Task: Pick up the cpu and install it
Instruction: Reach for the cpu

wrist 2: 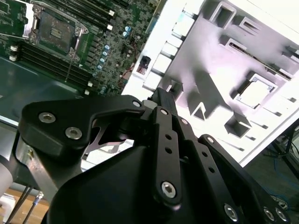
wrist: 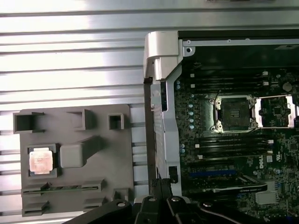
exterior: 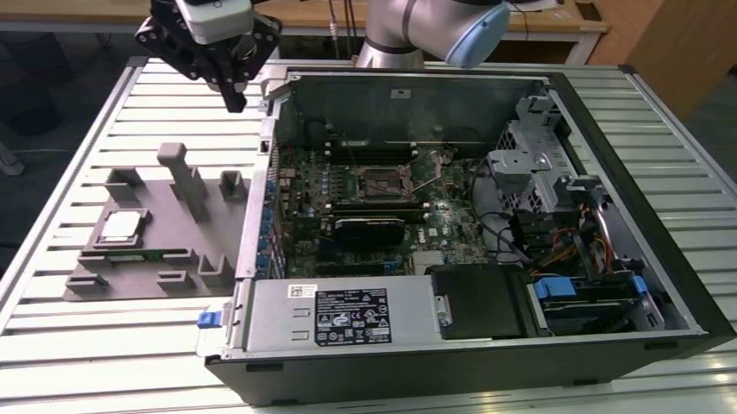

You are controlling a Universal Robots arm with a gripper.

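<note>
In the exterior view, the black two-fingered tool (exterior: 236, 100) is hanging high above the slatted metal table (exterior: 81, 354), over the gap between the grey moulded plastic tray (exterior: 161, 263) and the open black computer case (exterior: 461, 384). Its fingers are drawn together and gripping nothing. The cpu (exterior: 121, 227), a small flat square chip with a silvery top and pale rim, is lying well below the tool and apart from it. It is sitting in a tray recess, probably so that it keeps flat and located for a pick from above. In the second wrist view, the tool (wrist 2: 163, 93) is pointing down at the case edge, with the cpu (wrist 2: 256, 92) on one side of it and the square metal-framed motherboard socket (wrist 2: 58, 30) on the other. In the first wrist view, the tool (wrist: 160, 183) is showing narrow. The cpu (wrist: 40, 160) is resting top upward in the tray (wrist: 70, 126), while the socket (wrist: 232, 114) is lying with its frame apparently swung open, ready to receive a chip.
</note>
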